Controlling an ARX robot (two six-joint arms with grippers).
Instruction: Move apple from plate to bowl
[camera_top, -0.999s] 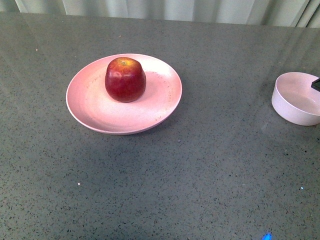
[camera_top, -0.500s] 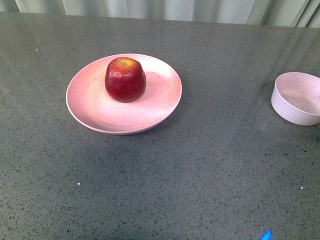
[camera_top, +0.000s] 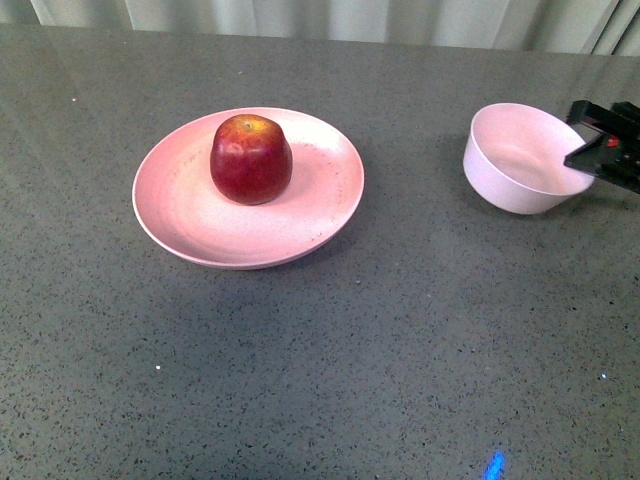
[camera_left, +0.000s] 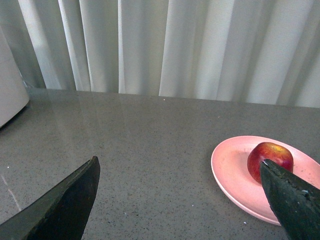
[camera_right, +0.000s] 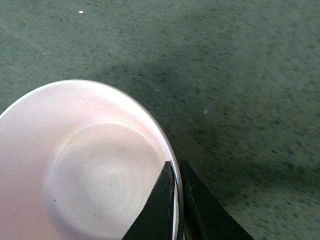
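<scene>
The apple (camera_top: 250, 160) sits upright on the plate (camera_top: 175, 215), stem dimple up, toward the plate's far side. It is too round to show a long axis. The bowl (camera_top: 510, 165) is well apart to the right, tipped with its mouth turned away from the plate; whether its base touches the table (camera_top: 400, 350) is hard to tell. The right gripper (camera_right: 176, 167) is clamped on the bowl's right rim, one finger inside and one outside. Bare table lies between plate and bowl. The left gripper (camera_left: 178, 162) hangs spread wide, holding nothing.
</scene>
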